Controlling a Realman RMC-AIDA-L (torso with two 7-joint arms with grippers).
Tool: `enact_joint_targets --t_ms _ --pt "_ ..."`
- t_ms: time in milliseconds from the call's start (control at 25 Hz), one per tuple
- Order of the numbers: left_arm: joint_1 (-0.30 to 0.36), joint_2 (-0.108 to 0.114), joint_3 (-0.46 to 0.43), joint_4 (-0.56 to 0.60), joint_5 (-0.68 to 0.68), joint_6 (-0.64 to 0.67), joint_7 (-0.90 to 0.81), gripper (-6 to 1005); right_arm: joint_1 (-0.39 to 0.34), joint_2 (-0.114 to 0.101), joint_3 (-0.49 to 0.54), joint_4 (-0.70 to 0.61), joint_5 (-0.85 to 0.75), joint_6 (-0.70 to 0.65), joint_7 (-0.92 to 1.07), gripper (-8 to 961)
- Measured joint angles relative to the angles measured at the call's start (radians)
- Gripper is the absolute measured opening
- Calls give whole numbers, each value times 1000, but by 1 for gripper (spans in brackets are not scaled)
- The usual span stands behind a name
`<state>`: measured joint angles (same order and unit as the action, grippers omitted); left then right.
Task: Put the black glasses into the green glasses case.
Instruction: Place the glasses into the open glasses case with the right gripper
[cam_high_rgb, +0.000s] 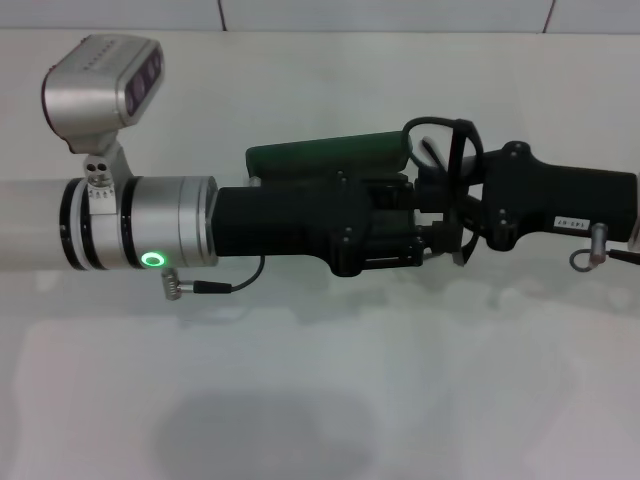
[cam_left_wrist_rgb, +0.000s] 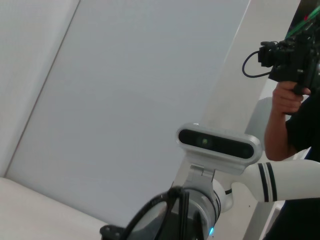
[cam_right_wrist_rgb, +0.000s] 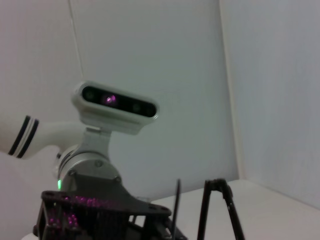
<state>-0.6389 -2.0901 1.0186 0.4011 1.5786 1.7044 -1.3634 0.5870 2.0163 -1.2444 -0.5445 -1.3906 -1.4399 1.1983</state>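
The black glasses (cam_high_rgb: 452, 150) hang above the table where the two gripper tips meet. Their thin rims and temples also show in the left wrist view (cam_left_wrist_rgb: 150, 220) and the right wrist view (cam_right_wrist_rgb: 216, 210). My left gripper (cam_high_rgb: 428, 215) reaches in from the left and my right gripper (cam_high_rgb: 472, 205) from the right, tip to tip around the frame. The right one holds the glasses in the dark tangle. The green glasses case (cam_high_rgb: 330, 155) lies open just behind the left gripper's body, partly covered by it.
A white table (cam_high_rgb: 320, 400) spreads in front of the arms, with a white wall behind. A person holding a black device (cam_left_wrist_rgb: 290, 55) stands off to the side in the left wrist view. A loose cable (cam_high_rgb: 215, 285) dangles under my left wrist.
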Motion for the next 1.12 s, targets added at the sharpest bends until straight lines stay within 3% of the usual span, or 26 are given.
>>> enact_joint_targets --t_ms 320,400,520,680,800,960,1120 --pt "43 21 -38 13 -6 0 7 531 -27 3 86 -11 6 -6 -14 83" --pt "96 30 -133 27 -15 -2 25 531 -28 3 89 -20 7 8 -28 82" --pt "133 22 -224 31 -27 -17 56 531 -27 6 66 -54 4 63 -56 85" --pt "169 7 -342 31 -41 -58 89 532 -44 9 -96 -192 -2 180 -47 88" --pt "180 9 -389 31 -42 -89 92 532 -113 6 -267 -381 -11 350 -16 91" --pt "191 10 -405 31 -45 -112 94 532 -210 6 -443 -605 -121 583 38 95" --pt "193 8 -407 32 -56 -115 101 531 -255 7 -525 -688 -178 646 64 98"
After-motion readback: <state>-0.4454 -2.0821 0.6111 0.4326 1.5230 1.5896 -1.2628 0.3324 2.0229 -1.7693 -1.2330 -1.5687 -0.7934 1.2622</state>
